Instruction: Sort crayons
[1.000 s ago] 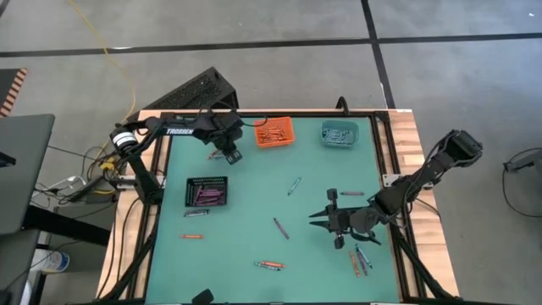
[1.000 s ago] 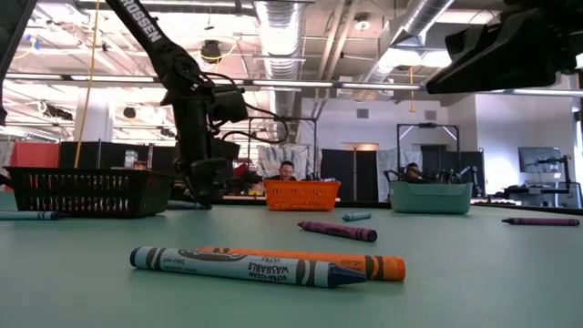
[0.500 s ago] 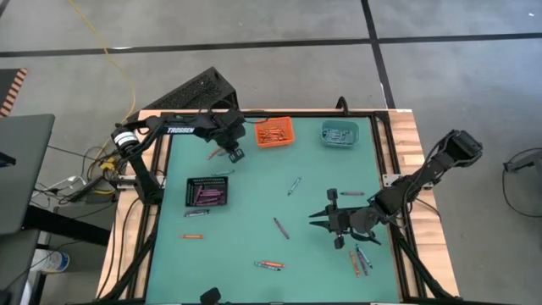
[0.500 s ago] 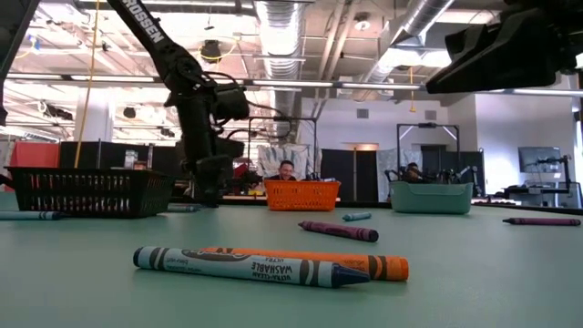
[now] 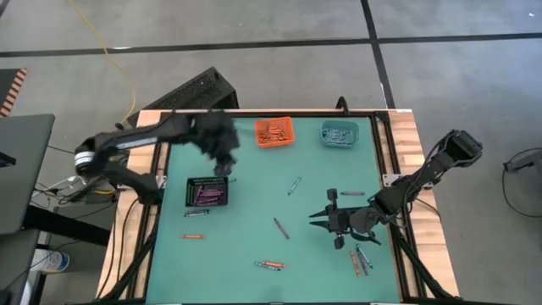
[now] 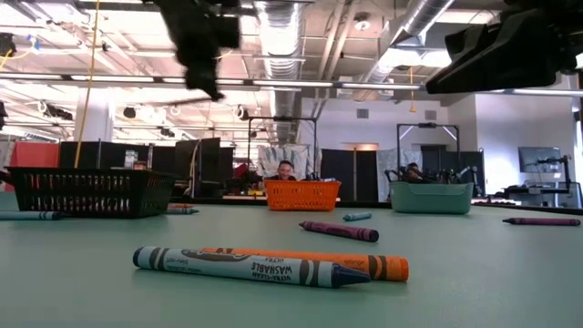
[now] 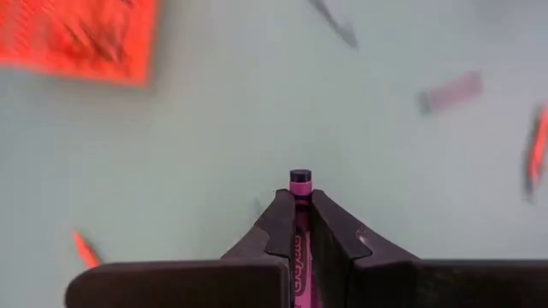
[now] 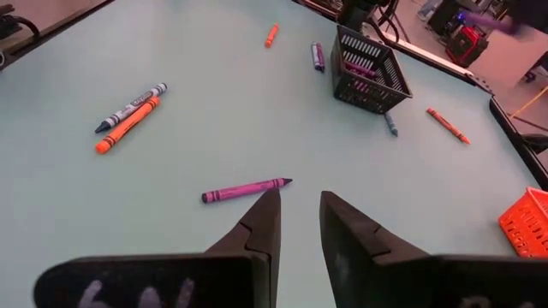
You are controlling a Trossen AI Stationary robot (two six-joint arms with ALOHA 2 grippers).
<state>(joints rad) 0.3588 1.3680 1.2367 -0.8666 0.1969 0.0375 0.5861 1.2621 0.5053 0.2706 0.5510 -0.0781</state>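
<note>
My left gripper (image 5: 222, 165) hangs high over the far edge of the black bin (image 5: 207, 191), shut on a pink crayon (image 7: 300, 181). In the low view it is a blur near the top (image 6: 202, 46). My right gripper (image 5: 315, 222) hovers above the table's right middle, open, with nothing between its fingers (image 8: 298, 201). A purple crayon (image 8: 244, 189) lies flat just ahead of its fingertips. Loose crayons lie flat about the table, among them a blue one (image 6: 246, 266) and an orange one (image 6: 369, 265) near the front edge. My left gripper pinches the pink crayon between its two fingers, and the crayon lies along them. Its dark-tipped end (image 7: 300, 177) sticks out just past the fingertips (image 7: 278, 214). The fingers slant down from above. The crayon is lifted clear of the table.
An orange bin (image 5: 273, 131) and a teal bin (image 5: 339, 133) stand at the far edge, both holding crayons. The black bin holds purple ones. More crayons lie at the left (image 5: 191, 236), centre (image 5: 277, 227), front (image 5: 268, 265) and right front (image 5: 360, 258).
My left gripper has risen fast from table height at the far left to well above the table. It has swung toward the near edge, ending over the black bin's far side. My right arm has kept still.
</note>
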